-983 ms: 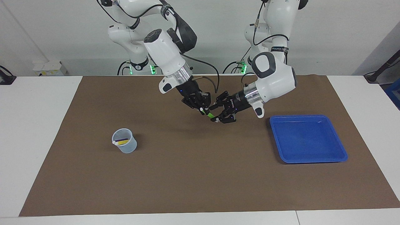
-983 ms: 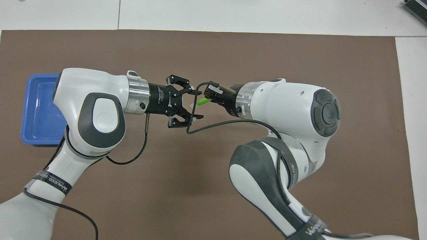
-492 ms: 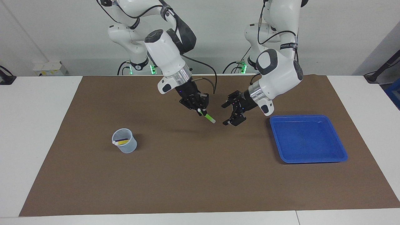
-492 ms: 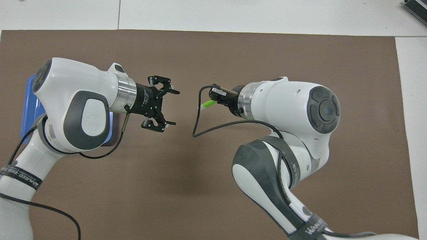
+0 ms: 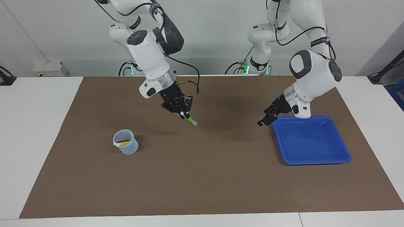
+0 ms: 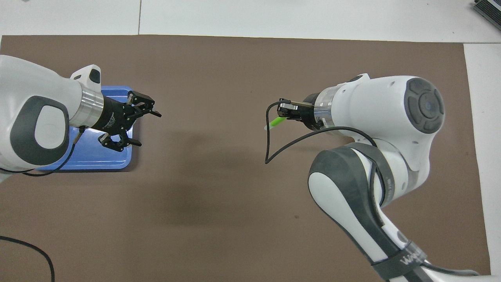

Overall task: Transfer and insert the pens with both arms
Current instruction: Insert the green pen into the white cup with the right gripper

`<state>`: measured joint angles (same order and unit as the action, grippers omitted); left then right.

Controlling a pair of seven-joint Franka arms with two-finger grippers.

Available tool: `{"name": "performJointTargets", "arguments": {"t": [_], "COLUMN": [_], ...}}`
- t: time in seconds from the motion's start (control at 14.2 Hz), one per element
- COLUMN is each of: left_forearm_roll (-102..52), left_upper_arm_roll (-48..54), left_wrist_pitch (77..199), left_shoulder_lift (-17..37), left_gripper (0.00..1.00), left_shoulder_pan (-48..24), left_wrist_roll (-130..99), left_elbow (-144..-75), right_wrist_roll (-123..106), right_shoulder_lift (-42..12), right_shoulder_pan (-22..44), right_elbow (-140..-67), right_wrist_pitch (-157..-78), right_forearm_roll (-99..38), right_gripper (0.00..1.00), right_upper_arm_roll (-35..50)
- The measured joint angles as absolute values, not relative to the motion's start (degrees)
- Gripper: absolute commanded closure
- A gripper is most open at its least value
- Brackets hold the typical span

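Slim green pen point(image 5: 190, 120), pale tip, in right hand point(image 5: 182, 114)

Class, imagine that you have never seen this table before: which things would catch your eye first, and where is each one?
First, the bright green pen held up over the middle of the brown mat by the right gripper, its jaws shut on it. Next, the blue tray at the left arm's end, with the left gripper open over its edge. Last, the clear cup at the right arm's end, holding a yellow pen and a purple one.
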<state>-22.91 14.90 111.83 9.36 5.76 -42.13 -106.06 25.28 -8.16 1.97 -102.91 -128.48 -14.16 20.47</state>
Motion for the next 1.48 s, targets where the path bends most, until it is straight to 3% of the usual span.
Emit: {"name": "performJointTargets", "arguments": {"t": [0.7,1.12,1.48], "left_forearm_roll": [-1.58,-1.08,-1.0], "left_upper_arm_roll": [14.96,16.12,14.74], "left_wrist_pitch": [111.17,96.22,95.89], "left_shoulder_lift": [7.01,-6.76,-6.83], "left_gripper": [0.0,0.0,0.0], "left_shoulder_pan": [8.0,7.39,9.53], "left_wrist_roll": [2.21,3.58,3.69], "left_elbow": [-99.48,-98.65,-99.54], "right_wrist_roll": [-3.35,-7.61,-9.64], "right_shoulder_lift": [-6.09,-5.7,-5.7], "right_shoulder_pan": [-9.53,-13.49,-16.66], "right_elbow": [-102.87,-102.9,-103.88], "right_wrist_pitch": [-119.12,-118.83,-118.83], "right_forearm_roll": [-1.34,3.35,3.35], "right_gripper": [1.0,1.0,1.0], "right_upper_arm_roll": [20.32,20.31,20.37]}}
